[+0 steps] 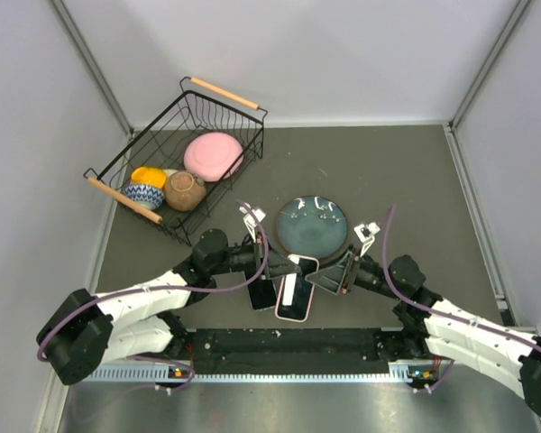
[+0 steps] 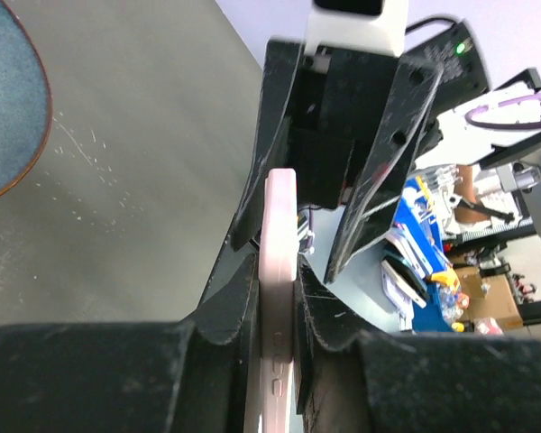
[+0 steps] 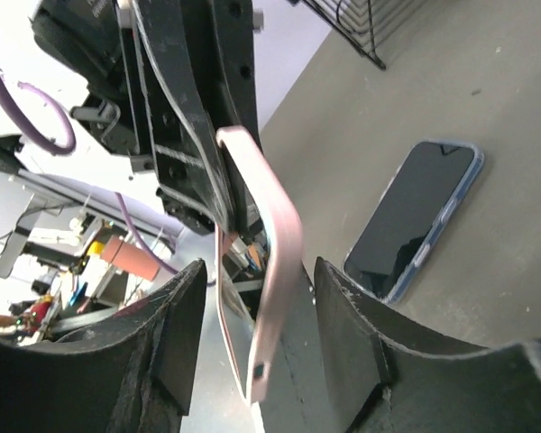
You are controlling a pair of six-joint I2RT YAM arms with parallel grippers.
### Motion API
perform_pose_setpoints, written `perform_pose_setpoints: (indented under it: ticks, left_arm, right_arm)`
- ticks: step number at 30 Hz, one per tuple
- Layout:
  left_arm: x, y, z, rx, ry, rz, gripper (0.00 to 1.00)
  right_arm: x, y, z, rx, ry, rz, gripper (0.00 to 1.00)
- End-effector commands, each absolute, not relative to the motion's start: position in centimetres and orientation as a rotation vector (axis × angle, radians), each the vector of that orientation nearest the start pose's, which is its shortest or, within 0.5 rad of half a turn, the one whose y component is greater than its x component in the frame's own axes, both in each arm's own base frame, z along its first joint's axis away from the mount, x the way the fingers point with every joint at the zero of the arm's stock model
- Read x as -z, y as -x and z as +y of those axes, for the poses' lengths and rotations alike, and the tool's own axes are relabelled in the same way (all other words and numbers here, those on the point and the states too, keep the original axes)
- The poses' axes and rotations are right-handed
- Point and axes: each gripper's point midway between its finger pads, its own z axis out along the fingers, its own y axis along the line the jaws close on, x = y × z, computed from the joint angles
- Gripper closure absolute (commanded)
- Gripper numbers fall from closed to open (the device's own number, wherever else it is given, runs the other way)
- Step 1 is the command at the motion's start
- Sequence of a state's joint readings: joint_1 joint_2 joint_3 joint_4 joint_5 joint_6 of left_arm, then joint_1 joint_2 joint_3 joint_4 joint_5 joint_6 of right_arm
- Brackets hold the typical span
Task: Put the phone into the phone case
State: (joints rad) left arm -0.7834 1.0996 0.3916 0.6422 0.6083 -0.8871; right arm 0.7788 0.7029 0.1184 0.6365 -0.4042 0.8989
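Observation:
The pink phone case point(image 1: 296, 294) is held flat above the mat, just in front of the plate. My left gripper point(image 1: 282, 271) is shut on its long side, and the left wrist view shows the case point(image 2: 279, 225) pinched between both pads. My right gripper point(image 1: 317, 276) is open. In the right wrist view the case's end point(image 3: 277, 248) hangs between its spread fingers point(image 3: 352, 316) and touches neither. The dark phone point(image 1: 262, 294) with a bluish rim lies flat on the mat beside the case. It also shows in the right wrist view point(image 3: 413, 218).
A teal plate point(image 1: 312, 225) lies just behind the grippers, and its rim shows in the left wrist view point(image 2: 38, 108). A black wire basket point(image 1: 225, 93) with a pink bowl, a brown pot and small bowls stands at the back left. Grey walls enclose the mat.

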Motion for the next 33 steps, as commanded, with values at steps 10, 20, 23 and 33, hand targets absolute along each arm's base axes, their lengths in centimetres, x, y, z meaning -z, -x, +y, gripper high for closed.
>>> perform_pose_setpoints:
  ticks: [10,20,23,33]
  left_arm:
    - [-25.3,-16.5,-31.1,1.714,-0.265,1.700,1.00]
    - [-25.3,-17.1,-31.3,1.726,-0.230,1.690,1.00]
    - [-25.0,-17.1,-31.3,1.714,-0.236,1.699,0.98]
    - [-21.7,-15.3,-30.5,1.672,-0.342,1.811,0.62]
  right_arm:
    - [-16.6,-10.7,26.2,-1.689,0.315,1.708,0.59]
    - [-17.4,-11.0,26.6,-1.708,0.312,1.675,0.80]
    - [-17.5,-11.4,26.2,-1.711,0.258,1.650,1.00]
    - [-18.8,-12.6,25.3,-1.644,0.168,1.630,1.00]
